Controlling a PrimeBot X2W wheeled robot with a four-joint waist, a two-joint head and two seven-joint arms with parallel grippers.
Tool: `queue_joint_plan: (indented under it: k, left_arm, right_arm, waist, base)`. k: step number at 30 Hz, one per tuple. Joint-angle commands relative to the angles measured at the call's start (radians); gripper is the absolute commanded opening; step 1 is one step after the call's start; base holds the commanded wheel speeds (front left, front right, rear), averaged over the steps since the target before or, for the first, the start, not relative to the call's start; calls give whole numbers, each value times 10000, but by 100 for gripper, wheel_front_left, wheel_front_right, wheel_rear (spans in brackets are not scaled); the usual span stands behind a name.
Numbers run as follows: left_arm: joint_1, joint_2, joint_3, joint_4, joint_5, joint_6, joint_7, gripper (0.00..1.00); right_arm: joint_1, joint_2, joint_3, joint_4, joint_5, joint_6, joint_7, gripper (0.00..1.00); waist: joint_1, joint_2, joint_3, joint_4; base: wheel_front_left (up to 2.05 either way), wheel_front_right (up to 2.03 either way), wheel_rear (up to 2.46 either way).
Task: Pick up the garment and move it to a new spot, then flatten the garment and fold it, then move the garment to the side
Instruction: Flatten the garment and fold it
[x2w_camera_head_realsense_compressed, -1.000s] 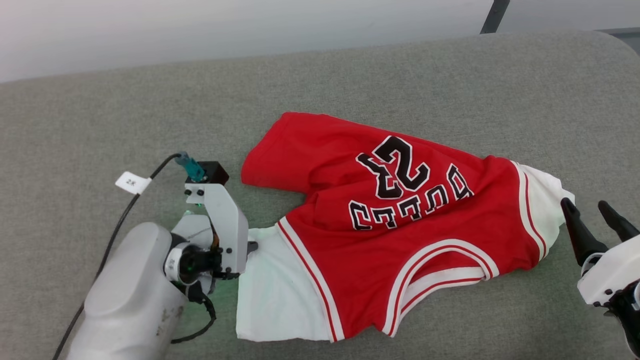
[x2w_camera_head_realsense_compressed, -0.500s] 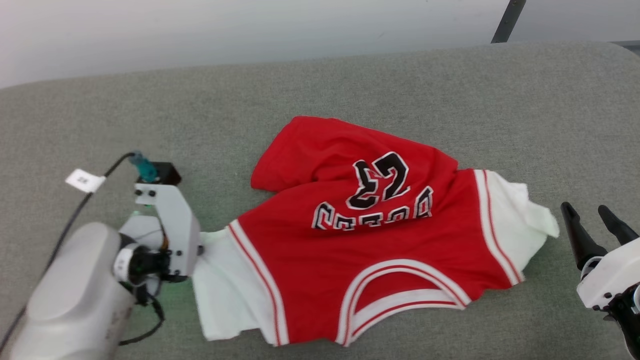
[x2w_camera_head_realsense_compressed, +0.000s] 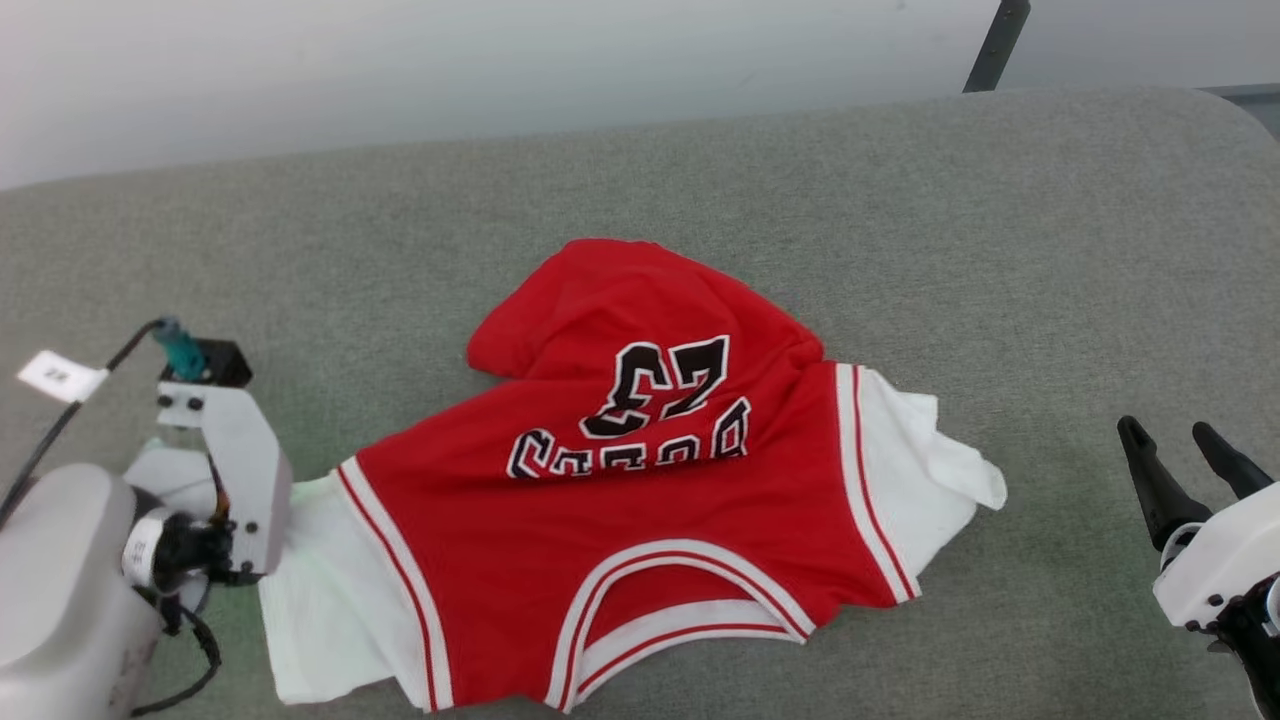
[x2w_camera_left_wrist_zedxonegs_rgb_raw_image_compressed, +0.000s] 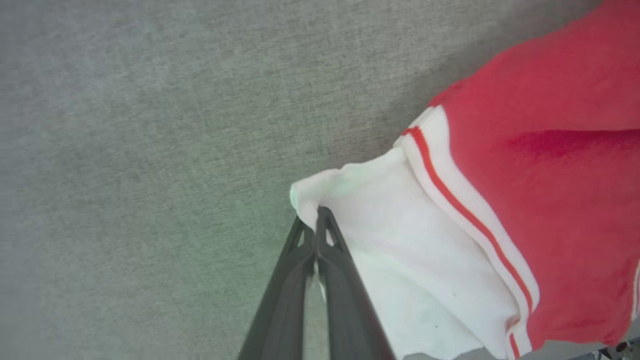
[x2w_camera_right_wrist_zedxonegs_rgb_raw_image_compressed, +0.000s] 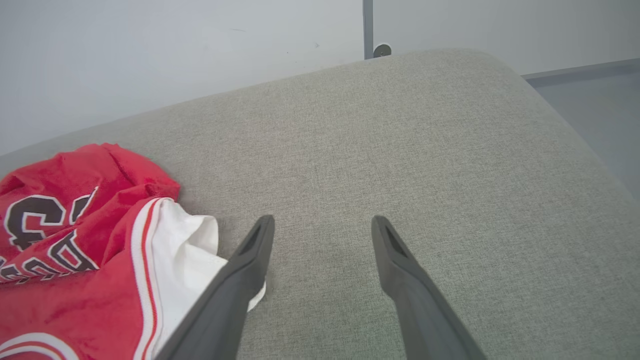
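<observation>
The garment (x2w_camera_head_realsense_compressed: 640, 520), a red jersey with white sleeves and black "23" lettering, lies rumpled on the grey padded table (x2w_camera_head_realsense_compressed: 1000, 250), collar toward me. My left gripper (x2w_camera_left_wrist_zedxonegs_rgb_raw_image_compressed: 316, 212) is shut on the edge of its left white sleeve (x2w_camera_left_wrist_zedxonegs_rgb_raw_image_compressed: 400, 240). In the head view the pale left wrist (x2w_camera_head_realsense_compressed: 225, 470) sits at that sleeve and hides the fingers. My right gripper (x2w_camera_head_realsense_compressed: 1165, 428) stands open over bare table, a little to the right of the other white sleeve (x2w_camera_head_realsense_compressed: 940, 470). In the right wrist view, the right gripper (x2w_camera_right_wrist_zedxonegs_rgb_raw_image_compressed: 322, 220) has nothing between its fingers and the garment (x2w_camera_right_wrist_zedxonegs_rgb_raw_image_compressed: 75, 260) lies to their left.
The table's far edge (x2w_camera_head_realsense_compressed: 600, 135) meets a pale wall, with a dark pole (x2w_camera_head_realsense_compressed: 985, 45) behind the rounded right corner. Floor (x2w_camera_right_wrist_zedxonegs_rgb_raw_image_compressed: 600, 110) shows beyond that corner. A black cable with a white tag (x2w_camera_head_realsense_compressed: 60, 378) hangs from the left arm.
My left arm has pulled the garment leftward across the table by its sleeve, bunching the red body. The right sleeve has drawn away from the right gripper, which stayed put and open.
</observation>
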Motion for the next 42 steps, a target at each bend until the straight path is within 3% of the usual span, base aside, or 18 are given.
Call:
queue_joint_plan:
  k: [1,2,3,4,5,6,7,18,27,32,42]
  left_arm:
    - [222,-27,46,87,-20,64,-137,0]
    - [260,-89,92,112,-75,105,-240,3]
    - [299,-142,132,153,-129,151,-334,20]
    - [339,-193,136,195,-121,165,-425,27]
    - [375,-245,120,225,-123,180,-508,41]
    - [403,-295,124,241,-131,176,-628,75]
    - [444,-351,143,276,-153,186,-735,100]
    - [928,-419,239,-25,-156,80,-1677,100]
    - [2311,-239,611,-1659,-318,90,-3040,100]
    - [3509,-283,977,-2646,-684,442,-3568,100]
    - [4457,-372,1260,-3179,-1132,906,-3590,100]
  right_arm:
    - [132,19,38,-23,35,-6,39,100]
    - [145,22,50,-20,34,-6,68,100]
    - [141,22,58,-13,36,-6,70,100]
    - [160,16,83,-5,45,-6,99,100]
    - [202,13,119,0,68,-6,121,100]
    - [246,10,132,7,72,-6,141,100]
    - [289,-2,151,13,62,-6,156,100]
    - [666,-13,313,-51,151,-6,304,100]
    - [1137,11,299,-292,213,-6,183,100]
    - [1206,-77,293,-691,184,-6,-245,100]
    - [875,-119,410,-1556,105,-6,-774,100]
  waist:
    - [0,0,-51,-34]
    - [0,0,-78,-41]
    - [0,0,-111,-44]
    - [0,0,-153,-42]
    - [0,0,-199,-36]
    - [0,0,-252,-28]
    - [0,0,-316,-18]
    - [0,0,-1087,212]
    - [0,0,-1699,556]
    - [0,0,-1723,753]
    - [0,0,-1126,740]
  base:
    - [0,0,0]
    - [0,0,0]
    - [0,0,0]
    - [0,0,0]
    - [0,0,0]
    - [0,0,0]
    - [0,0,0]
    - [0,0,0]
    - [0,0,0]
    - [0,0,0]
    - [0,0,0]
